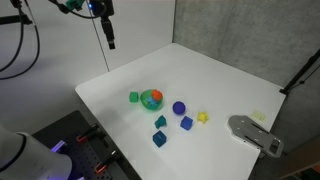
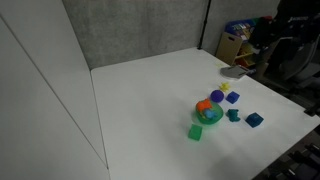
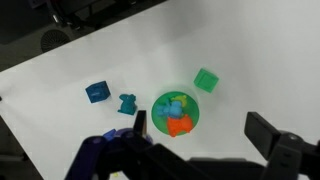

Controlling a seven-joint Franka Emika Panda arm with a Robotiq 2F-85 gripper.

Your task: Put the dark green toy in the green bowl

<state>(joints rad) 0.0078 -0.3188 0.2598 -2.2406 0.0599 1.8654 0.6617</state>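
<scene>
The dark green toy (image 3: 127, 104) is a small teal-green animal figure lying on the white table just left of the green bowl (image 3: 160, 103) in the wrist view. In both exterior views it lies close beside the bowl (image 1: 151, 104) (image 2: 209, 117): toy (image 1: 160, 122) (image 2: 233, 115). The bowl holds orange, blue and yellow toys. My gripper (image 3: 203, 130) is open and empty, high above the table, with its fingers either side of the bowl in the wrist view. In an exterior view the gripper (image 1: 109, 38) hangs well above the table's far edge.
A light-green cube (image 3: 207, 79) (image 1: 133, 97) sits beside the bowl. A bluer teal cube (image 3: 96, 93) (image 1: 158, 139) lies beyond the dark green toy. A purple ball (image 1: 179, 107), a blue cube (image 1: 186, 123), a yellow toy (image 1: 202, 117) and a grey object (image 1: 255, 133) lie further along the table.
</scene>
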